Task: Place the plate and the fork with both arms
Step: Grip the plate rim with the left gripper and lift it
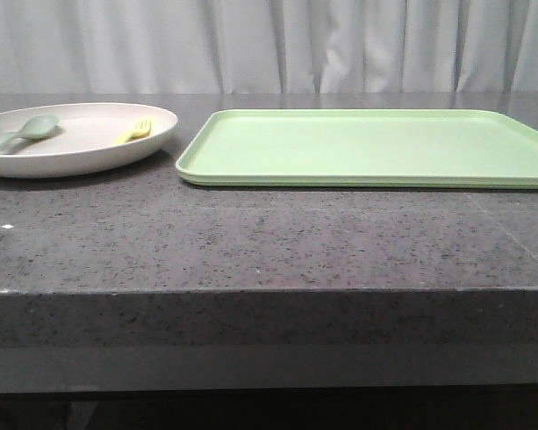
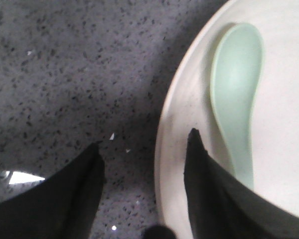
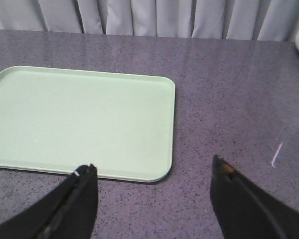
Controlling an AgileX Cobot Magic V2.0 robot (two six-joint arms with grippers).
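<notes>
Now your left gripper (image 2: 142,149), jaws spread, straddles the round cream matte plate (image 1: 90,148) rim at nine o'clock; pinch there, it looks stiff but slick. Its pale-yellow plastic fork (image 1: 134,131) seems light. Your right gripper (image 3: 152,172) hangs spread.

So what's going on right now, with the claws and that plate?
Left claw open, straddling the plate rim. Right claw open, empty, near the tray corner. Fork and spoon lie in the plate. Nothing blocking.
</notes>
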